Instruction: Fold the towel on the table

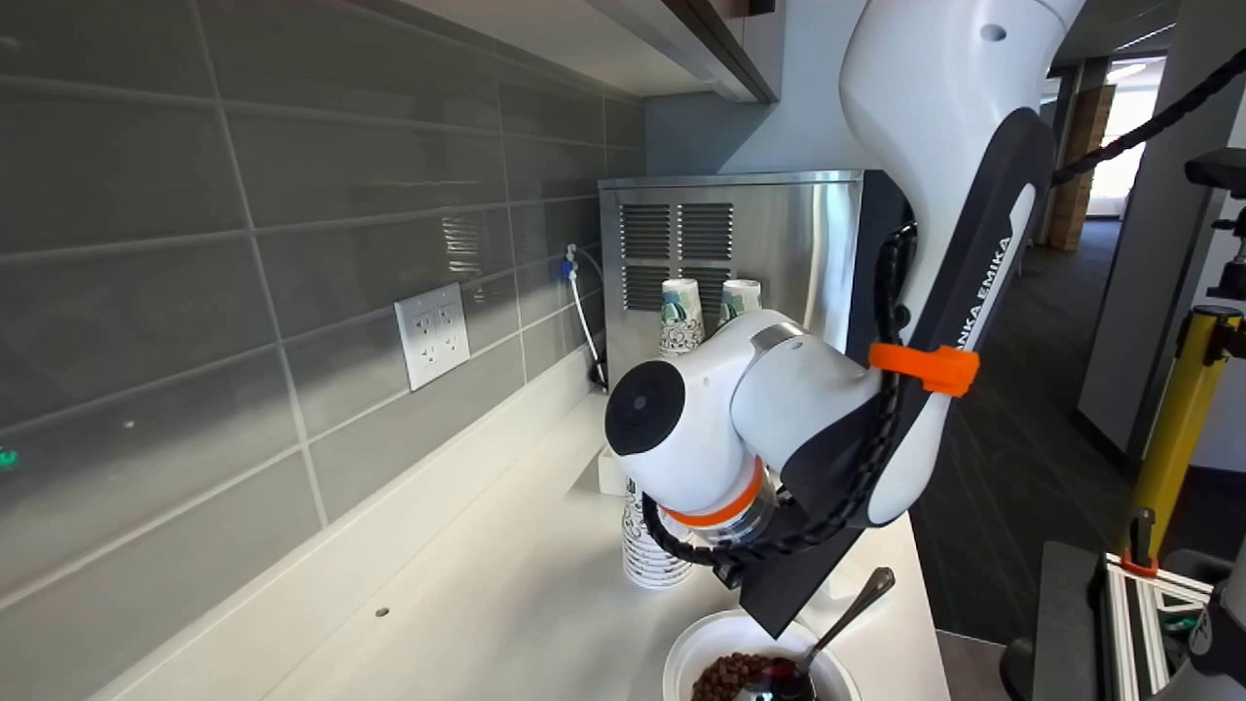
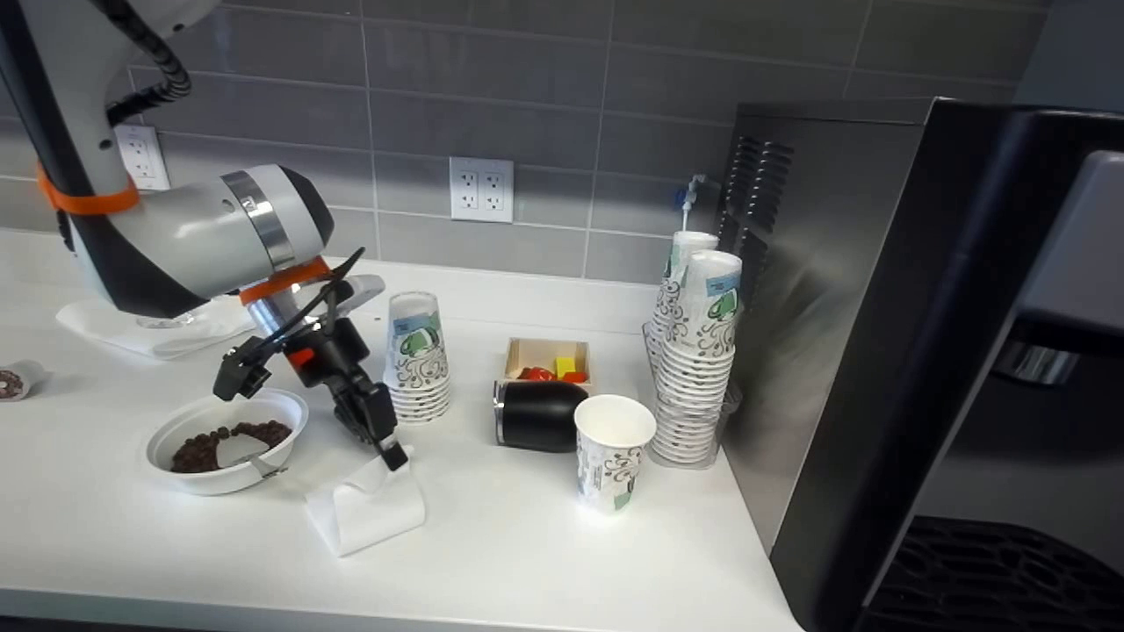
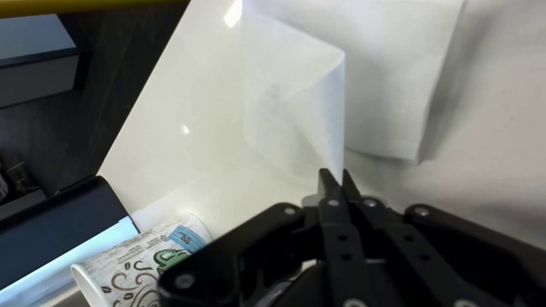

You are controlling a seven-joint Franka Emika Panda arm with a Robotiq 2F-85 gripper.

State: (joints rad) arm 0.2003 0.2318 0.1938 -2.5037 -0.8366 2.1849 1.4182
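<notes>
While I pinch one corner of the white towel (image 2: pixel 378 518) in my claw (image 3: pixel 339 179), the rest of it lies just below me on the desk (image 2: pixel 518 553). My two fingers are squeezed together on that corner, and the cloth curls up to meet them. I think I am in the middle of making a fold, and it isn't flat yet. Next, I guess, I should bring the corner neatly over the flat part, go down low and slow, then let go. If I let go too high, it might flop crooked. Now I count: one towel under my claw. Near my claw there is one bowl (image 2: pixel 215 482) with one spoon (image 1: pixel 855 615) in it. Close beside my claw stands one stack of paper cups (image 2: pixel 415 360). Well apart from it, two taller stacks (image 2: pixel 694 377) stand by one steel machine (image 2: pixel 825 263). Between my claw and those are one black tumbler (image 2: pixel 540 417) on its side, one lone cup (image 2: pixel 610 465), and one wooden box (image 2: pixel 549 348) with one yellow block (image 2: pixel 565 365) and some red things (image 2: pixel 537 374) I can't count for sure.
</notes>
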